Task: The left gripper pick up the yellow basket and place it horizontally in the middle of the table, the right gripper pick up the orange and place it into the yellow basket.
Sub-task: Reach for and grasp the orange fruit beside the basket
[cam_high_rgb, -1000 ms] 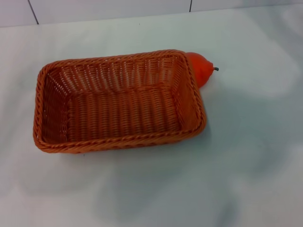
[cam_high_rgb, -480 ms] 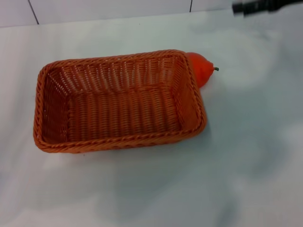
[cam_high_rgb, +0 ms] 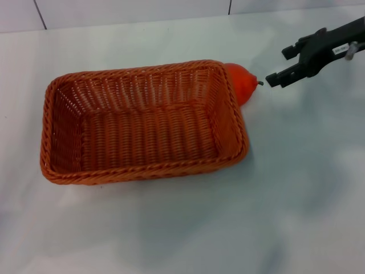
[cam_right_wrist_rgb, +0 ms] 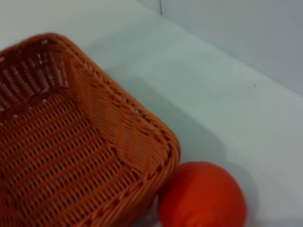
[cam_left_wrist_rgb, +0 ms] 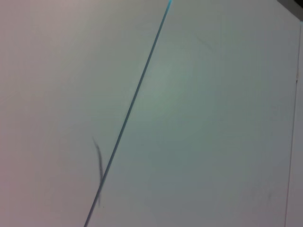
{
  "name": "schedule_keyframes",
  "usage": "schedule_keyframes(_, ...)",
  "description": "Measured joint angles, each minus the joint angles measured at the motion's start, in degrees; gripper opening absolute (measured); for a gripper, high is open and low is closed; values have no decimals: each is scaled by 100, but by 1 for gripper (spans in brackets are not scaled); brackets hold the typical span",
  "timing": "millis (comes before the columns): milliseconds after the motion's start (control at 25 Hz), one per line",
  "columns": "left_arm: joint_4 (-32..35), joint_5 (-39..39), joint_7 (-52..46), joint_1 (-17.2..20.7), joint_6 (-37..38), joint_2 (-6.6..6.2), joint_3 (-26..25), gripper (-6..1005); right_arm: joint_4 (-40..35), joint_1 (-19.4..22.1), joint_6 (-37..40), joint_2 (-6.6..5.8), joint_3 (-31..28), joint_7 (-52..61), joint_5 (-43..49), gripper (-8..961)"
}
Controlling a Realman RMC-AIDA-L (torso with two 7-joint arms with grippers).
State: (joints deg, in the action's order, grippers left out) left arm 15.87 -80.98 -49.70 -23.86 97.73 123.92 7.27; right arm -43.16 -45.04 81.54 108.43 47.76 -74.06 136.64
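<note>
The yellow basket (cam_high_rgb: 142, 123), a large orange-brown woven tray, lies lengthwise across the middle of the white table (cam_high_rgb: 296, 188) and holds nothing. The orange (cam_high_rgb: 242, 83) rests on the table against the basket's far right corner, stem pointing right. My right gripper (cam_high_rgb: 279, 65) hangs open just right of the orange, its lower fingertip close to the stem and not touching the fruit. The right wrist view shows the basket corner (cam_right_wrist_rgb: 118, 142) and the orange (cam_right_wrist_rgb: 203, 196) beside it. My left gripper is out of view; its wrist camera sees only a pale wall.
A tiled wall (cam_high_rgb: 131, 10) runs along the table's far edge. Bare white tabletop lies in front of the basket and to its right.
My right gripper has come in from the upper right and dropped toward the orange; one second ago it was out of the head view. Basket and orange have not moved.
</note>
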Motion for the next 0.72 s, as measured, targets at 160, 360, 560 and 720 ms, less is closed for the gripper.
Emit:
schedule_keyframes(160,-83,2,6,42,74,1,27,751,-2,-59,-219,266,36,9,267,942)
schedule_keyframes(360,-83,-7,-17,150,180,0,38,775,2,-91,-821,568,202,-28,394,942)
schedule_keyframes(560,-72,7,-33,178,223,-7,19,793,142,-142,-1298,702,382,-53,395,944)
schedule_keyframes(720,-80,11,-59,180,227,-15,6,791,289,-161,-1529,768,400,-99,385,917)
